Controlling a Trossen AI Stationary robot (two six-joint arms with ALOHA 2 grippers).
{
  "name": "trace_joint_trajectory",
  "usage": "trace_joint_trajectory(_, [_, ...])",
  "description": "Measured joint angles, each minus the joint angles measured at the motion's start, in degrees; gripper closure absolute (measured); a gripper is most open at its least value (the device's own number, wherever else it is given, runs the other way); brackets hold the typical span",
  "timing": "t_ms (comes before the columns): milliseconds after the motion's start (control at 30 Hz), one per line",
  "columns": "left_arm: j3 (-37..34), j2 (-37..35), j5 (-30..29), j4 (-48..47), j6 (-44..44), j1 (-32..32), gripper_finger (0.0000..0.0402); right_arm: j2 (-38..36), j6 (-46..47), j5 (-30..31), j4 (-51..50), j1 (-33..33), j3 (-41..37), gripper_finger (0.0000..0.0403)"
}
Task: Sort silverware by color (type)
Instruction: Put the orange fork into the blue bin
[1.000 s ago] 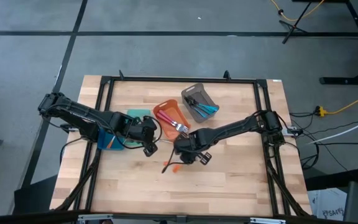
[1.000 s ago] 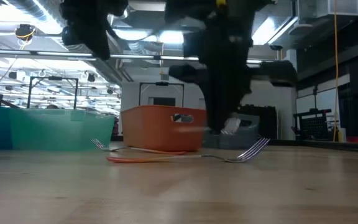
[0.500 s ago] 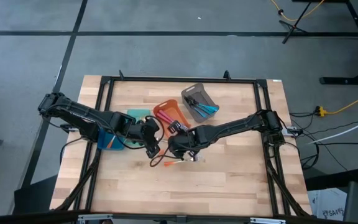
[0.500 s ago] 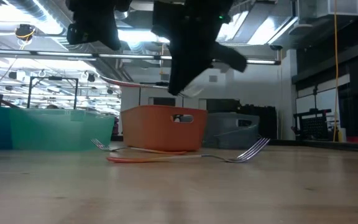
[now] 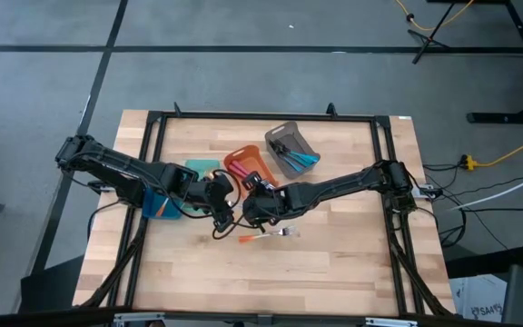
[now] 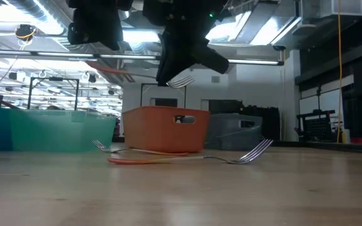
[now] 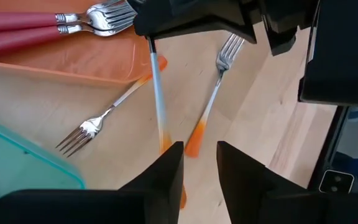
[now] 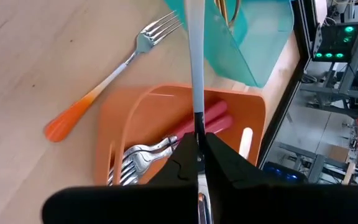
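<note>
Right gripper (image 5: 249, 202), jaws clamped on an orange-handled fork (image 8: 194, 74), frame center by orange bin (image 5: 243, 168). Left gripper (image 7: 199, 163) jaws part-open, empty. Handover step; next, left closes on handle.

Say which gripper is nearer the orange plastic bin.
Right. The right gripper hangs at the orange plastic bin's near corner, gripping a fork; the left gripper sits farther out.

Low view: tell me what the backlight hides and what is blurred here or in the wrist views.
Low view: bright ceiling lights turn both arms into black shapes, yet the held fork and orange bin read clearly. Left wrist view: the left gripper is soft at the edge. Right wrist view: the right gripper blurs.
</note>
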Motion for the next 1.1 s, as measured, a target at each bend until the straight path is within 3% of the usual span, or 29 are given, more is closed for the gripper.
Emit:
trace_joint_trajectory(433, [0.00, 0.00, 8.93, -0.43, -0.07, 0.00, 0.0311, -0.04, -6.99, 5.02, 3.88, 4.15, 0.00, 0.0402])
trace_joint_trajectory(667, [0.00, 0.00, 9.17, -0.42, -1.50, 0.00, 0.0314, -0.04, -8.84, 5.44, 4.25, 6.49, 0.00, 0.0402])
trace_joint_trajectory(900, [0.00, 0.00, 9.01, -0.35, -4.01, 0.00, 0.0314, -0.07, -14.18, 13.74, 10.18, 7.13, 0.00, 0.0402])
trace_joint_trajectory(1100, [0.00, 0.00, 8.97, -0.37, -4.03, 0.00, 0.0314, -0.07, -15.04, 15.52, 13.26, 7.13, 0.00, 0.0402])
